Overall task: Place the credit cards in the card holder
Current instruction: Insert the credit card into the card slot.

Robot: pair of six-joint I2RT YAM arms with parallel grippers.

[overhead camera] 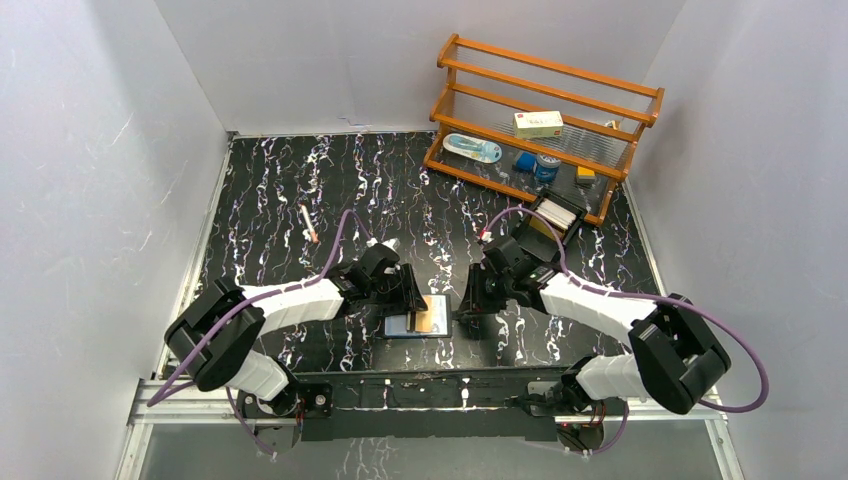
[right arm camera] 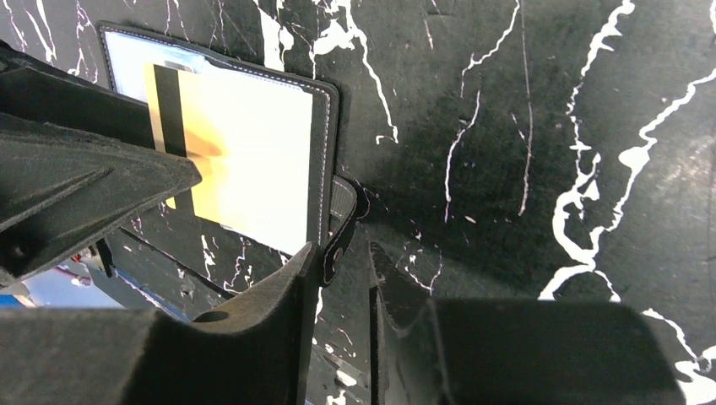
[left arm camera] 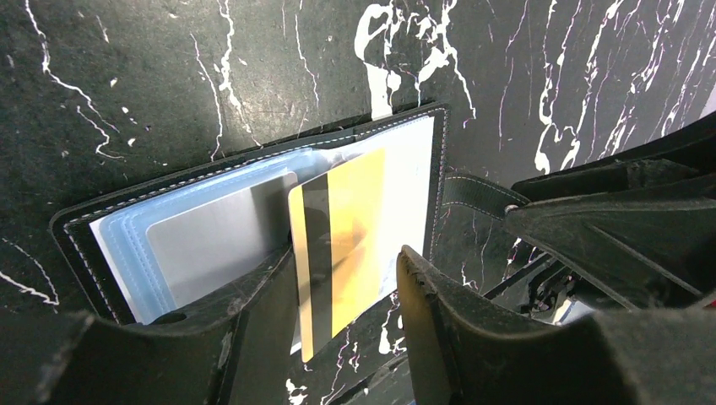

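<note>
The card holder (overhead camera: 410, 325) lies open flat on the black marbled table between my grippers. In the left wrist view its left silvery-blue pocket (left arm camera: 143, 245) holds a pale grey card (left arm camera: 219, 245). A tan-orange credit card (left arm camera: 350, 236) with a dark stripe sits part way in the right side, its near end past the wallet's edge. My left gripper (left arm camera: 344, 253) is open, its fingers straddling this card just above it. My right gripper (right arm camera: 344, 253) has a narrow gap at the wallet's right edge. The snap tab (right arm camera: 339, 228) stands between its fingers, against the left one.
A wooden rack (overhead camera: 545, 110) with small items stands at the back right. A black open-topped box (overhead camera: 558, 213) sits in front of it, behind the right arm. A small white stick (overhead camera: 309, 224) lies at the left. The metal rail (overhead camera: 420, 390) runs along the near edge.
</note>
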